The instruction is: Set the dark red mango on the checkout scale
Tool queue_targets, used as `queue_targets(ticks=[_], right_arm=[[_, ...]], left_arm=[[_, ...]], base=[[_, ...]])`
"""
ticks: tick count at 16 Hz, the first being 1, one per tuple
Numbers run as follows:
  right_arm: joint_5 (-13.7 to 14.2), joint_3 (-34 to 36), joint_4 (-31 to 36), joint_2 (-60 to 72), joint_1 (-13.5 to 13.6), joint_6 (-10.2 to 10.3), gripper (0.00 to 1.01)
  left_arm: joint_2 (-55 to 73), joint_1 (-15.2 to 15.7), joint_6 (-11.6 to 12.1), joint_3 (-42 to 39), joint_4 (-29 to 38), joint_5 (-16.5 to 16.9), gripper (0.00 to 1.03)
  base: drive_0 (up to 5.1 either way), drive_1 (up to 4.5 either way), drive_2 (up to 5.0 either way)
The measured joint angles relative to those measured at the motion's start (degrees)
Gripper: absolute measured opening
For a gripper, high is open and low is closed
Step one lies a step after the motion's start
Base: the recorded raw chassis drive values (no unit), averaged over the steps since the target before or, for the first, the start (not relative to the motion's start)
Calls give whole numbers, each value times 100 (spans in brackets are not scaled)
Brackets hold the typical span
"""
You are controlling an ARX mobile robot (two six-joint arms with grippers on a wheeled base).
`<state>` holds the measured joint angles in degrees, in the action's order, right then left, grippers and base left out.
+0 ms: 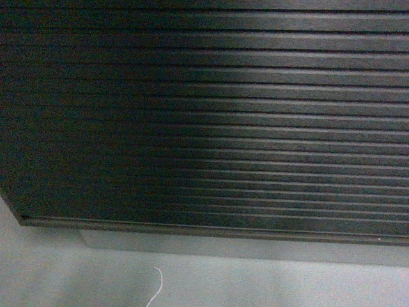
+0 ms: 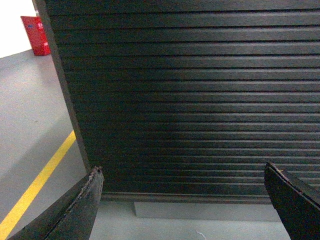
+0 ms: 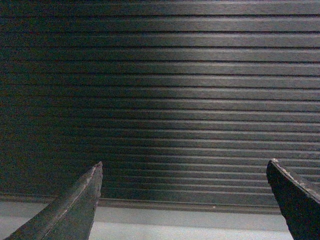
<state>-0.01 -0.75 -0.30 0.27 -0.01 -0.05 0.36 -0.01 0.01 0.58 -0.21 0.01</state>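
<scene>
Both pincers gape wide, left pincer and right pincer, facing the ribbed checkout front.

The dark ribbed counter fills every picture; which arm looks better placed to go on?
Neither, clearly. Both the left gripper and the right gripper are open and empty, facing the dark brown ribbed counter front. No mango or scale shows.
</scene>
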Motion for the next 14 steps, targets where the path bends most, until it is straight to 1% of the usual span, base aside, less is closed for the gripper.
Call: queue_targets(ticks=[4,14], right_arm=[[0,0,-2,2,0,0,98],[0,0,7,0,0,0,98]], left_arm=[[0,0,0,0,4,0,98],[0,0,-2,0,0,-2,98]], base=[[2,289,-286],[0,0,0]])
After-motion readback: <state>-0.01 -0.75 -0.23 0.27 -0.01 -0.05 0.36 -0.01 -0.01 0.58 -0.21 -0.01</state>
